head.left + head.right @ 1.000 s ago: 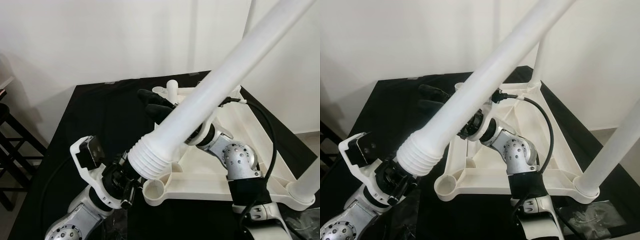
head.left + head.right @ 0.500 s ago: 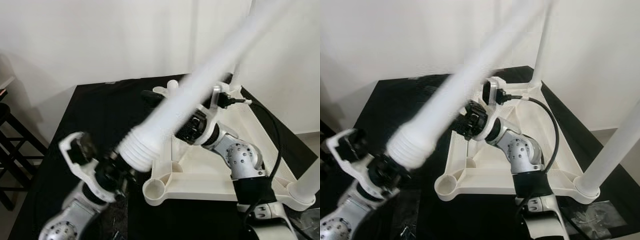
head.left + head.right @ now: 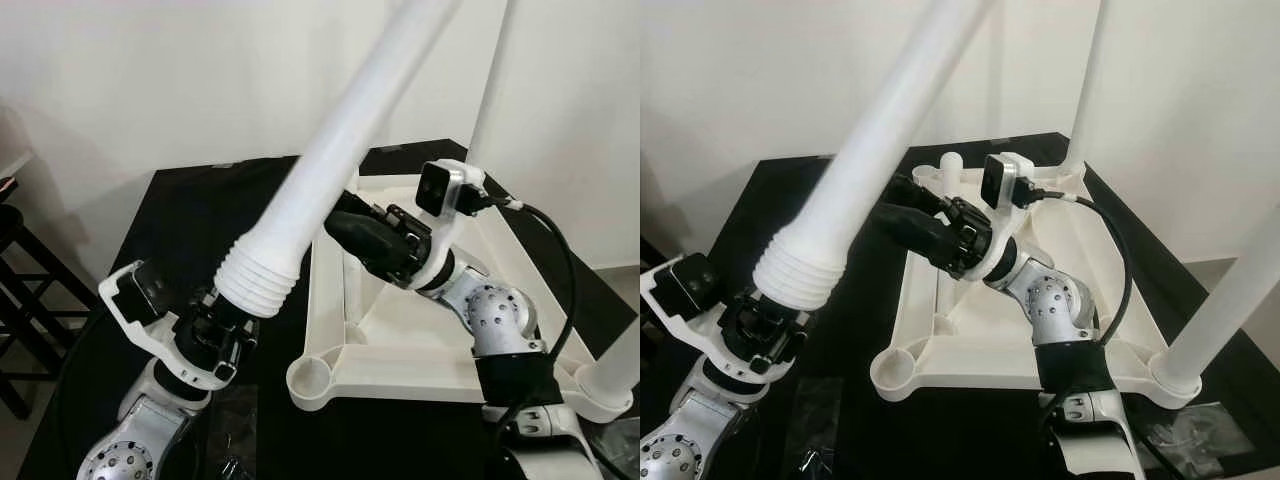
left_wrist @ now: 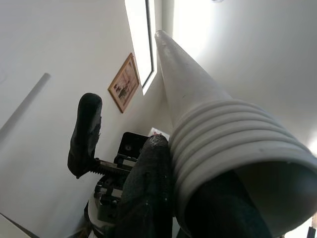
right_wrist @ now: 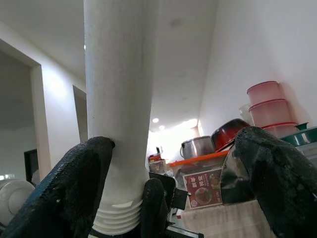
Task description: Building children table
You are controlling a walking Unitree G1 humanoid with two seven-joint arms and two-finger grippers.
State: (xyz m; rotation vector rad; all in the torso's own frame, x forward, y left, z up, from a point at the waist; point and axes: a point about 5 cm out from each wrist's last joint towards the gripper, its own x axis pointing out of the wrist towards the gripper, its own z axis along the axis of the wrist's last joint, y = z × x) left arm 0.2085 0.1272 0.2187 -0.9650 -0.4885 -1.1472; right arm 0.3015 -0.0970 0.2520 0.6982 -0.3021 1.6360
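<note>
Fitting a table leg, by the look of it. White table leg (image 3: pixel 330 150) held aloft, tilted, ribbed end low at the near left, far end rising toward the upper right. Left gripper (image 3: pixel 222 325) clamped on that ribbed end, 1 finger (image 4: pixel 148 183) pressed against the ribs in the left wrist view. Right gripper (image 3: pixel 365 235) beside the shaft further up, fingers spread wide, both just short of the leg; not gripping. Upturned white tabletop (image 3: pixel 400 340) flat on the black surface (image 3: pixel 190 220), 2 legs already standing at its right corners. Empty socket (image 3: pixel 308 378) at the near-left corner. Next, probably: bring the ribbed end over that socket, stand the leg upright, press down.
</note>
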